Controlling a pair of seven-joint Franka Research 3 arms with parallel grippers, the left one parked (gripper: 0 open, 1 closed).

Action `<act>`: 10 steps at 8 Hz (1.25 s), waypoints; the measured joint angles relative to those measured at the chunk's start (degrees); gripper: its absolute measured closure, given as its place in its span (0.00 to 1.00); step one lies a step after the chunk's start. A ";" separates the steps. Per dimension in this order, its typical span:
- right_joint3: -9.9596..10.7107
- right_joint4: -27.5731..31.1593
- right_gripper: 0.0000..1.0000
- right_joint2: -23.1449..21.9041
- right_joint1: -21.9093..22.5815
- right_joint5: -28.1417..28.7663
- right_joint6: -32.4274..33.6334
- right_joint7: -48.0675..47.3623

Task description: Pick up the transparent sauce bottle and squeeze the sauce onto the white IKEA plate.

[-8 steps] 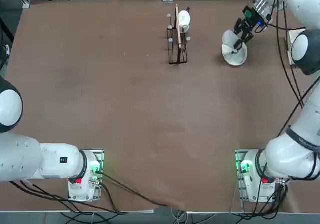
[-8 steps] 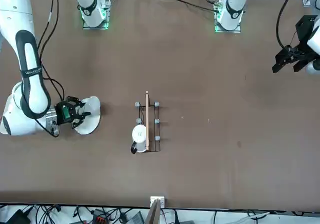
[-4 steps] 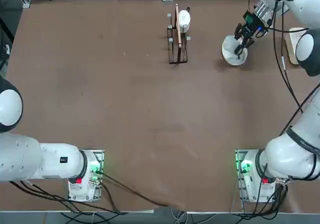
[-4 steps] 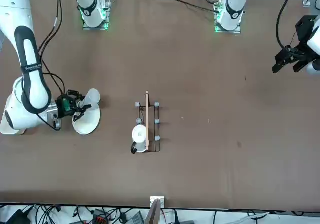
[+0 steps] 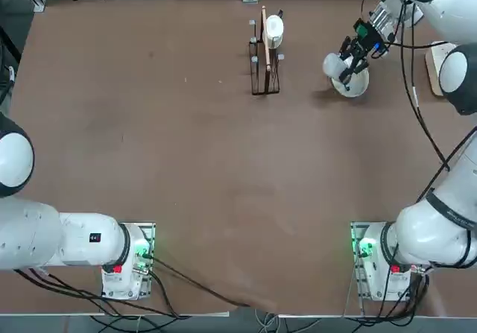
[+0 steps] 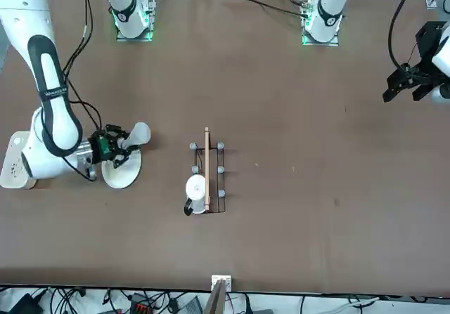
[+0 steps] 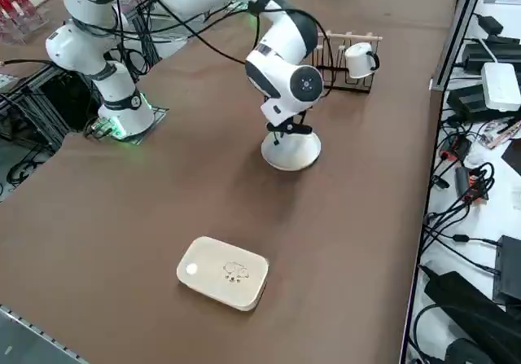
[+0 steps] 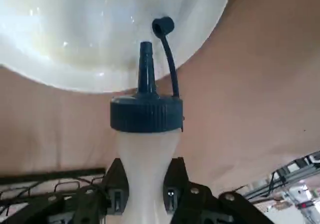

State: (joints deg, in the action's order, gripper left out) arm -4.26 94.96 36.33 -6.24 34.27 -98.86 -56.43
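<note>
At the far right of the table, the right gripper was clamped around the sauce bottle, holding it tilted above the white plate with its blue nozzle pointing over the plate's rim. A wire rack with a mug stood nearby.

The right arm is white and round, with black bands and black cables. Its base glows green. Its fingers are black.
</note>
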 joint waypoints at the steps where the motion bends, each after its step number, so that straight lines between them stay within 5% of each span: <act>1: -0.02 0.23 0.63 0.00 0.42 1.12 -1.03 0.00; 7: 0.09 -0.59 0.63 0.59 1.95 4.81 -8.05 -0.06; 10: 0.60 -3.73 0.63 0.88 1.94 1.25 -8.02 -0.29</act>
State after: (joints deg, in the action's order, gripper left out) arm -3.66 91.23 37.22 -4.30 35.52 -106.88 -56.72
